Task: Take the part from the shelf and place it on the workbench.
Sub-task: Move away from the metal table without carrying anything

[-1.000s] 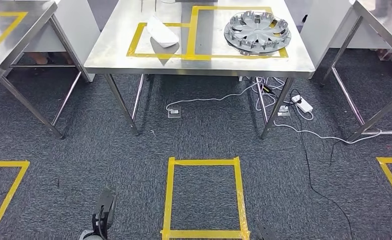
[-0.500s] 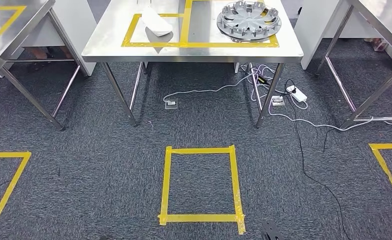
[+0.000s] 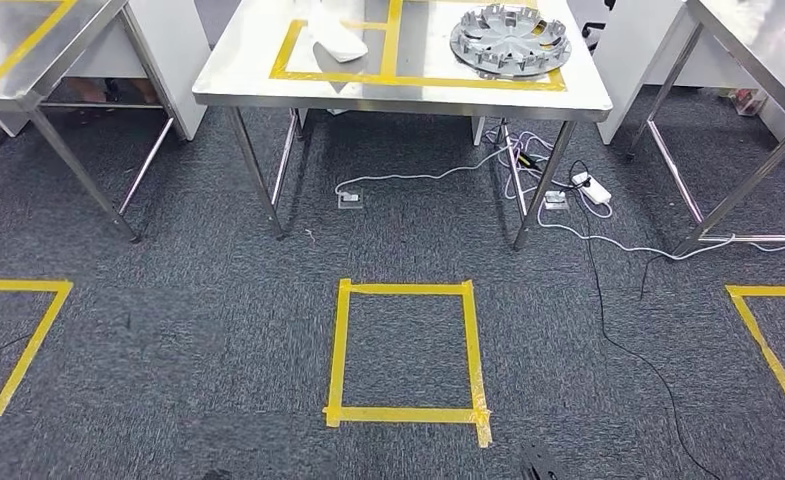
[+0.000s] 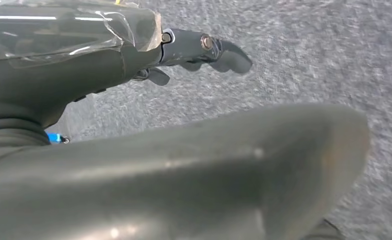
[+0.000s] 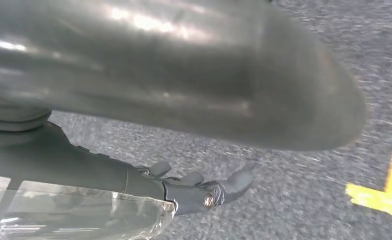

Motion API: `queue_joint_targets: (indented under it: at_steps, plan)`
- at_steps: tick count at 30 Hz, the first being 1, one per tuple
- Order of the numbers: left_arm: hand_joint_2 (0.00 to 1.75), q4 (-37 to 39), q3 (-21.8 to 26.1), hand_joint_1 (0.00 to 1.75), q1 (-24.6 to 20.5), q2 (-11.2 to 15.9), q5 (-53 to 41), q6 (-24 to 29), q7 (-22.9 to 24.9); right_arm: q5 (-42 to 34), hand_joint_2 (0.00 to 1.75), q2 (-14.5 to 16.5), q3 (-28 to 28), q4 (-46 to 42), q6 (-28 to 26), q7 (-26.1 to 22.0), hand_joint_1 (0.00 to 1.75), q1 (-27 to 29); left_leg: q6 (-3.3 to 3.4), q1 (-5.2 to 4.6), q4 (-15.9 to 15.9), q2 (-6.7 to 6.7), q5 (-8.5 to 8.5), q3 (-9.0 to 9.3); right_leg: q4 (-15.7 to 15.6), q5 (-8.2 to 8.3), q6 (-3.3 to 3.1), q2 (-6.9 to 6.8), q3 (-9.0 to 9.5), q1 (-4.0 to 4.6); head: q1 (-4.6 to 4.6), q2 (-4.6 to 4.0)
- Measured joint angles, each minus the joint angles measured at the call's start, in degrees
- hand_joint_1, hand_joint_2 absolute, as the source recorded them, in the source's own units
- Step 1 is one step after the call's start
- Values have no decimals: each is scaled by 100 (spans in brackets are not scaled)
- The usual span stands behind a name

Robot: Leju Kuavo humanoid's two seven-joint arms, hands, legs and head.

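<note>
A steel workbench (image 3: 398,93) stands ahead at the top of the head view, marked with yellow tape boxes. A white curved part (image 3: 334,40) lies in the left box and a grey wheel cover (image 3: 511,40) in the right one. My left hand (image 4: 134,125) hangs over the grey carpet with nothing in it, its dark fingers (image 4: 208,50) apart. My right hand (image 5: 184,95) hangs the same way, its fingers (image 5: 208,192) loosely spread and holding nothing.
Steel tables stand at the left (image 3: 28,60) and right (image 3: 758,50). White cables and a power strip (image 3: 593,190) lie on the carpet under the workbench. A yellow tape square (image 3: 340,350) marks the floor in front, with partial squares at both sides.
The whole head picture has shifted, so the camera has moved: the workbench now sits higher and the floor square nearer the middle. My left arm left the picture's lower edge.
</note>
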Motion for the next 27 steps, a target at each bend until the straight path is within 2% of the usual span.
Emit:
queue_joint_targets:
  at_steps: [1,2,3,4,5,6,7,8,9,10,11,12,13,14,15,17,18,19,20,21,22,23,24,25,26,27]
  plan:
    - [0,2,-9,0,-4,1,0,-3,2,3,0,-8,0,-1,0,2,0,-5,39,-25,3,5,86,-101,383,-304,-54,10,-122,12,9,0]
    - [0,3,-12,0,-7,3,0,-5,3,7,0,-14,0,-2,0,3,0,-9,67,-46,7,7,173,-207,804,-548,-77,18,-226,22,16,0]
    - [0,4,-14,0,-6,2,0,-7,3,10,0,-18,0,-2,0,4,0,-11,81,-70,10,7,260,-315,1167,-685,-64,23,-282,30,17,0]
    - [0,4,-18,0,-5,-1,0,-9,4,13,0,-20,0,-2,0,5,0,-12,87,-91,14,8,348,-429,1377,-684,-20,26,-251,35,17,0]
    - [0,5,-25,0,-4,-3,0,-10,4,14,0,-21,0,-2,0,5,0,-13,87,-108,16,8,432,-537,1378,-578,34,27,-116,41,18,0]
    - [0,5,-33,0,-5,-4,0,-10,4,14,0,-21,0,-3,0,6,0,-17,81,-123,18,7,518,-639,1167,-446,65,27,125,53,17,0]
    - [0,5,-43,0,-6,-6,0,-10,4,14,0,-27,0,-3,-1,6,0,-28,70,-131,21,6,599,-726,777,-374,53,27,464,75,16,0]
    - [0,5,-51,0,-8,-8,0,-10,4,14,0,-33,1,-7,-1,6,0,-43,52,-144,28,6,671,-794,247,-387,7,25,858,107,17,0]
    - [0,5,-56,0,-10,-9,0,-10,5,15,0,-45,2,-11,-1,6,0,-66,29,-154,30,9,749,-847,-230,-466,-51,24,1174,138,12,0]
    - [0,5,-59,0,-13,-11,0,-10,5,15,0,-56,2,-17,-1,6,0,-86,2,-154,18,15,833,-884,-570,-542,-105,25,1371,168,7,0]
    - [0,8,-61,0,-12,-10,-1,-10,5,15,0,-62,2,-24,-2,6,0,-97,-31,-153,-8,19,924,-913,-762,-564,-141,26,1443,192,3,0]
    - [0,20,-63,0,-4,-3,0,-10,7,15,0,-58,3,-28,-2,9,0,-95,-63,-141,-36,18,1001,-944,-792,-524,-171,25,1391,175,1,0]
    - [0,32,-68,0,9,-1,0,-11,9,13,0,-52,5,-31,-2,14,0,-84,-105,-124,-35,8,973,-977,-785,-444,-201,19,1319,162,3,0]
    - [0,44,-72,0,25,2,1,-11,13,12,0,-48,7,-33,-1,20,0,-70,-154,-105,50,-4,807,-1017,-788,-361,-245,4,1248,138,0,0]
    - [0,54,-75,0,39,6,2,-13,17,13,0,-41,8,-34,0,27,0,-60,-208,-76,261,-14,497,-1067,-794,-269,-276,-10,1163,111,-6,0]
    - [0,57,-81,0,46,9,3,-18,23,17,0,-40,9,-39,1,32,0,-57,-319,-8,954,-18,-192,-1141,-784,-97,-313,-28,978,109,-22,0]
    - [0,57,-84,0,44,12,2,-26,24,20,0,-35,9,-41,1,33,0,-58,-363,25,1325,-17,-359,-1150,-770,-10,-301,-33,877,105,-26,0]
    - [0,57,-87,0,41,12,1,-34,23,22,0,-31,9,-43,1,34,0,-60,-396,54,1585,-16,-342,-1115,-743,68,-283,-38,767,97,-26,0]
    - [0,56,-89,0,40,11,1,-43,23,24,0,-26,9,-43,1,38,0,-62,-423,82,1693,-15,-197,-1013,-703,143,-258,-41,643,84,-27,0]
    - [0,56,-91,0,36,11,0,-51,22,25,0,-21,9,-44,0,44,0,-63,-444,108,1607,-15,-17,-813,-650,211,-225,-42,510,67,-28,0]
    - [0,52,-92,0,26,11,-1,-55,22,26,0,-19,9,-44,0,50,0,-67,-461,130,1323,-19,54,-532,-592,271,-188,-42,387,53,-30,0]
    - [0,48,-92,0,10,12,-2,-60,22,27,0,-15,9,-46,0,58,0,-71,-464,130,898,-31,-5,-197,-542,330,-146,-42,287,48,-31,0]
    - [0,44,-93,0,-11,12,-4,-67,22,29,0,-13,9,-48,0,66,0,-77,-438,119,489,-40,-148,78,-512,385,-100,-46,220,47,-26,0]
    - [0,39,-95,0,-29,11,-6,-76,23,31,0,-10,9,-50,-1,73,0,-87,-391,92,188,-46,-297,241,-505,445,-55,-53,187,49,-22,0]
    - [0,38,-95,0,-41,12,-8,-91,25,33,0,-7,9,-51,-1,79,0,-94,-323,56,23,-47,-365,302,-529,511,-9,-59,169,44,-19,0]
    - [0,38,-96,0,-46,12,-5,-115,35,33,0,-4,9,-52,-1,83,0,-97,-241,35,-20,-39,-342,270,-566,571,33,-64,160,38,-12,0]
